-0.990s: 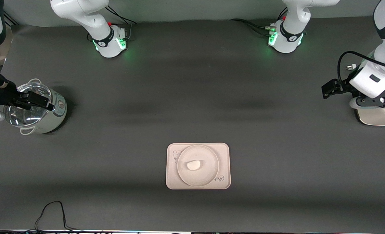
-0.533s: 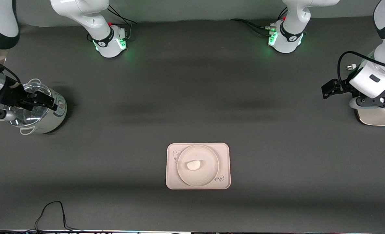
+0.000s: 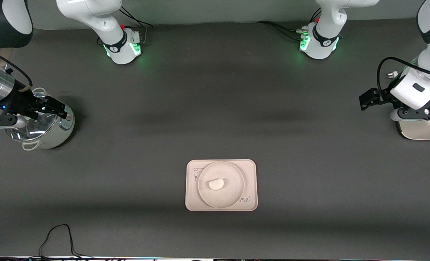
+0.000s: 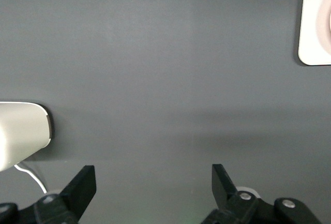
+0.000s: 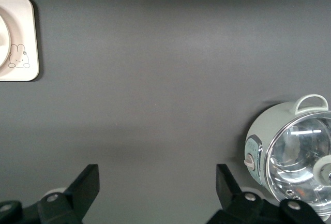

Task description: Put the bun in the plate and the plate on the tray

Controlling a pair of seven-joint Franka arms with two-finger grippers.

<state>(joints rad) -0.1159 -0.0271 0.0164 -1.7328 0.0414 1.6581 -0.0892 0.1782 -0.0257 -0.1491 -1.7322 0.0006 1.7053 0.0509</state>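
The off-white bun (image 3: 216, 184) lies on the round cream plate (image 3: 231, 195). The plate sits on the rectangular tray (image 3: 192, 203), in the middle of the table toward the front camera. A corner of the tray also shows in the left wrist view (image 4: 315, 27) and, with its rabbit drawing, in the right wrist view (image 5: 23, 32). My left gripper (image 4: 153, 180) is open and empty, up over the left arm's end of the table (image 3: 420, 114). My right gripper (image 5: 158, 177) is open and empty, up over the right arm's end (image 3: 0, 119), beside the pot.
A pale green pot with a glass lid (image 3: 42, 125) stands at the right arm's end and shows in the right wrist view (image 5: 292, 157). A white appliance (image 3: 423, 131) stands at the left arm's end (image 4: 23, 133). A black cable (image 3: 58, 237) lies at the front edge.
My right arm's hand has shifted a little toward the robots' bases above the pot. The left arm, tray, plate and bun have not moved.
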